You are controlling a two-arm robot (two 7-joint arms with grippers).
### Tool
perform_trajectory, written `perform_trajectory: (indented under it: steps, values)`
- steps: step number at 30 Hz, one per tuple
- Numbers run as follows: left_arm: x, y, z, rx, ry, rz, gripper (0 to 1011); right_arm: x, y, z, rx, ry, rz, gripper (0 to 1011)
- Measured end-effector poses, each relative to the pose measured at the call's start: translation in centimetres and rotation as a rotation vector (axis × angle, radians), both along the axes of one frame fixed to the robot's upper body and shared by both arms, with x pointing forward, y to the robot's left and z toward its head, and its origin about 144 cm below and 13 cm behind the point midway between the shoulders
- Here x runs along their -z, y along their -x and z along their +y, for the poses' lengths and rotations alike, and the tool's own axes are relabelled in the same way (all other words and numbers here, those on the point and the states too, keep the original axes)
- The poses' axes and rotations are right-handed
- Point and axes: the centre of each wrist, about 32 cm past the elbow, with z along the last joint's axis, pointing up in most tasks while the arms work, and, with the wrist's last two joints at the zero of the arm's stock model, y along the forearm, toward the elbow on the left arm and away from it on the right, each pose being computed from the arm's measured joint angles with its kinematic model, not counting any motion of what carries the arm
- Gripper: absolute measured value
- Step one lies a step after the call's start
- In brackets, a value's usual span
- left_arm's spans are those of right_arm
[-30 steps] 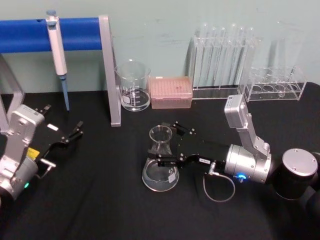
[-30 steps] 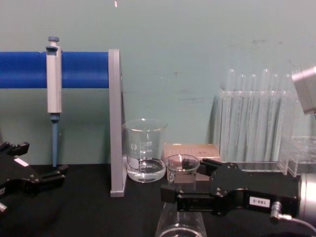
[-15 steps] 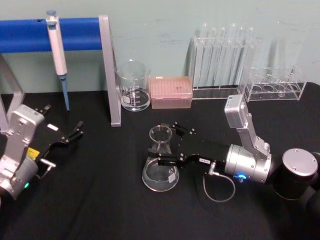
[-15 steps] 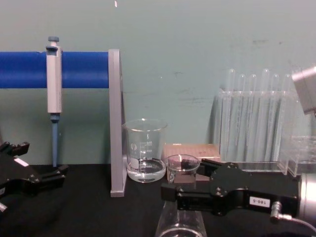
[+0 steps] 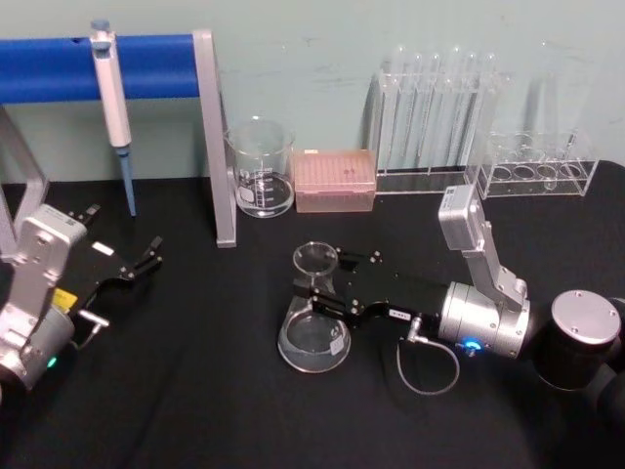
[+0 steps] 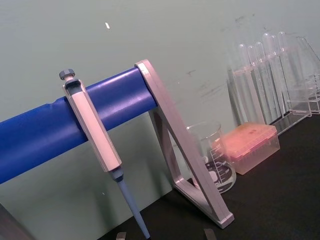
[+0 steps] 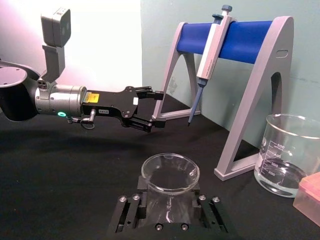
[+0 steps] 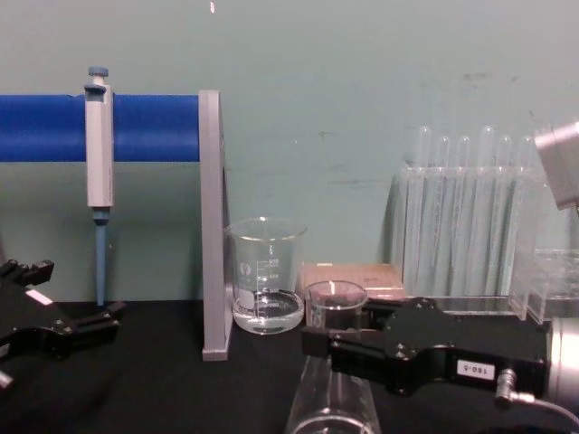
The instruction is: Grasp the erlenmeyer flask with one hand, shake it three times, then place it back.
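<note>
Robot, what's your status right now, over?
Right gripper clamped on erlenmeyer flask neck. Flask standing on table. Left gripper open, parked left. Nothing blocking.

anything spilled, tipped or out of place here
Nothing stands out. The flask stands upright on the table, its neck held by the right gripper; the beaker is upright, no spill shows. The left gripper sits open at the left.

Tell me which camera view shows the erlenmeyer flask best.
The head view: the erlenmeyer flask shows whole, rim to base, its neck in the right gripper. The chest view cuts its base off at the lower edge. The right wrist view shows the rim close up, the body mostly hidden.
</note>
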Motion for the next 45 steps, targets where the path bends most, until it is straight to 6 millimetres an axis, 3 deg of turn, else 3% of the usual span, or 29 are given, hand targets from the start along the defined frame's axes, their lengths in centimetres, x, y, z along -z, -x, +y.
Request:
perform_trajectory:
  steps: [3,31,45]
  values:
    - [0.0,0.0,0.0,0.000,0.000,0.000,1001,0.0,0.0,0.0,0.000,0.000,0.000,449]
    - [0.0,0.0,0.0,0.000,0.000,0.000,1001,-0.3,0.1,-0.2,0.013,-0.042,-0.006,450]
    - [0.0,0.0,0.0,0.000,0.000,0.000,1001,-4.5,1.8,-0.4,0.199,-0.135,-0.079,449]
